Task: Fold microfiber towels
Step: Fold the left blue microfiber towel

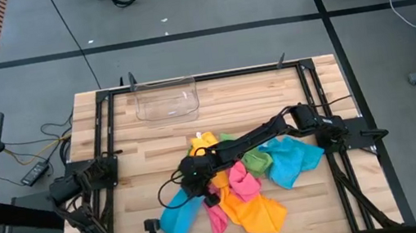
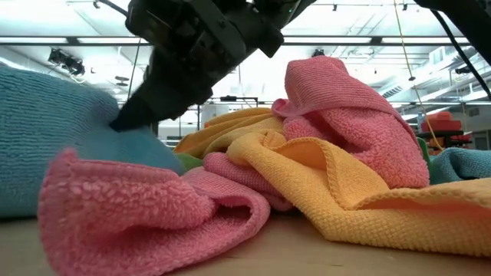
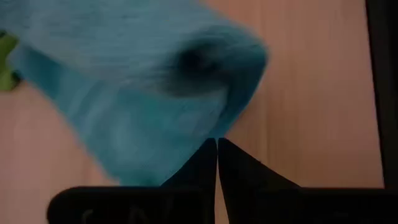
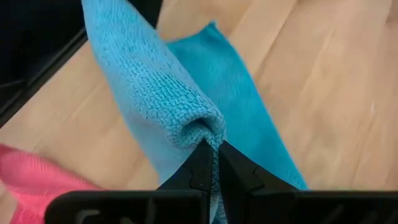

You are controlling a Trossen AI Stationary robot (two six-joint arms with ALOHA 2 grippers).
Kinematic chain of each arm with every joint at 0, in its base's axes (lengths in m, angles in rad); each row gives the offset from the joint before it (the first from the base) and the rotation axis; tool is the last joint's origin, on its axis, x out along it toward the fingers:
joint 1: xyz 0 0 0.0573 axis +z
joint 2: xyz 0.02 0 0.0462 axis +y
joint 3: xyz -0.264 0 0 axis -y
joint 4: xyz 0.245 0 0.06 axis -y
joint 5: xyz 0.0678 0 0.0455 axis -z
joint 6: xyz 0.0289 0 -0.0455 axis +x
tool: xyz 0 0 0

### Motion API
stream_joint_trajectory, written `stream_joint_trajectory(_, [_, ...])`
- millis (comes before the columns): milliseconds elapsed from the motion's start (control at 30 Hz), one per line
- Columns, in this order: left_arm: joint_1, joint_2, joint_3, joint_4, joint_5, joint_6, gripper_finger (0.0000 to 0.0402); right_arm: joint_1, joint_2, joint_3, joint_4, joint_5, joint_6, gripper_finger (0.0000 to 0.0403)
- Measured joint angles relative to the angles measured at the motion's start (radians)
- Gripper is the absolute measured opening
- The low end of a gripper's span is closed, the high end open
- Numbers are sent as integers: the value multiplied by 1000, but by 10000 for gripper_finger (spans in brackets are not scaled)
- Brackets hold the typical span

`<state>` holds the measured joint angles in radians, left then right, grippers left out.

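On the desk (image 1: 271, 95): a loose heap of small bright towels lies at the middle and near edge of the pale wooden top, inside a black frame.
Blue towel (image 1: 178, 218): at the heap's left end, stretched out toward the near-left corner of the desk.
Right hand (image 4: 214, 146): reached across from the right side to the left part of the heap. Its two dark fingers are clenched on a raised fold of the blue towel. The cloth drapes away from the pinch on both sides, down to the wood.
Left hand (image 3: 216, 144): low at the near-left of the desk, by the blue towel's outer end. Its fingers are pressed together with their tips right at the edge of the cloth. Whether any cloth is caught between them cannot be told.
Orange towel (image 1: 255, 213): crumpled at the near side of the heap, just right of the blue towel. More orange cloth shows at the far side.
Pink towel (image 1: 242, 181): bunched in the centre, lying partly over the orange towel. A second pink strip runs toward the near edge.
Green towel (image 1: 258, 161): a small patch showing between the pink towel and the cloth to its right.
Second blue towel (image 1: 291, 162): spread at the right end of the heap, beneath the right arm.
Clear bin (image 1: 166, 102): at the far side of the desk, well apart from the heap.
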<state>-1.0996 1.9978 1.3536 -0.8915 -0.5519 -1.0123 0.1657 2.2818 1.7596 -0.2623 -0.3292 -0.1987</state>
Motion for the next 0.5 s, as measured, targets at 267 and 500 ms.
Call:
stream_joint_trajectory(267, [-11,-15,53,-189,19,-56,10,14,33,-1,120,41,-41,26])
stream_joint_trajectory(500, [-7,-14,54,-226,25,-77,24,-12,68,0,139,103,9,26])
